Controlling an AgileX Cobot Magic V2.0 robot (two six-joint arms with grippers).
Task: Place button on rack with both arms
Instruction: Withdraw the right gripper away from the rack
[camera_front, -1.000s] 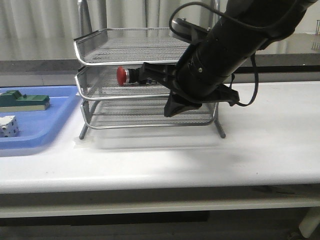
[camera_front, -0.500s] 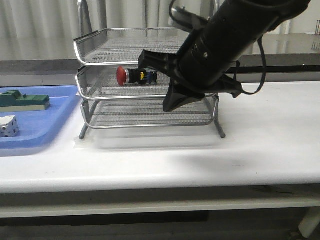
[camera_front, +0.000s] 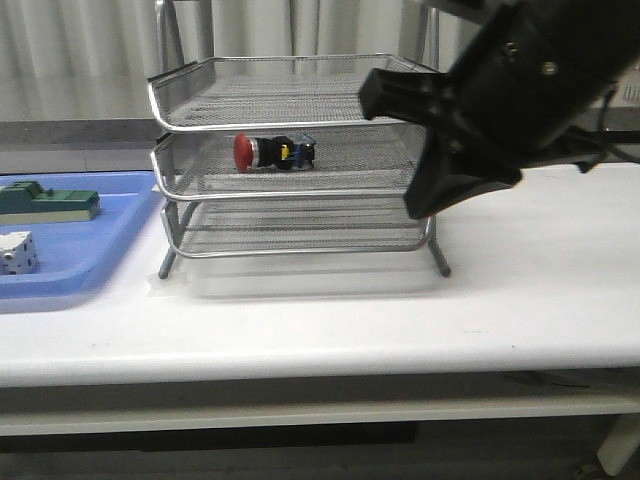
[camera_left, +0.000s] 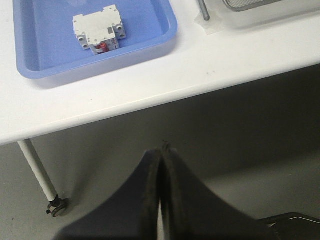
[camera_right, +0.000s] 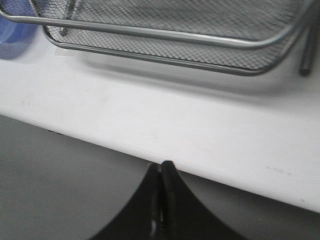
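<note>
The silver wire rack (camera_front: 166, 161) stands at the back middle of the table. The button (camera_front: 272, 152) lies on its side on the rack's middle tier, red cap to the left, with nothing touching it. My right arm (camera_front: 520, 95) hangs in front of the rack's right end, clear of the trays. In the right wrist view my right gripper (camera_right: 161, 165) is shut and empty over the table's front edge, with the rack's bottom tray (camera_right: 165, 35) ahead. My left gripper (camera_left: 162, 148) is shut and empty above the floor in front of the table; it is out of the front view.
A blue plastic tray (camera_front: 105, 235) sits left of the rack and holds a green block (camera_front: 45, 201) and a white block (camera_front: 15, 252). The left wrist view shows the same tray (camera_left: 170, 40) with the white block (camera_left: 98, 32), and a table leg (camera_left: 37, 172).
My right arm has drawn back away from the middle tier, to the right and toward the camera. The button stays lying on that tier.
</note>
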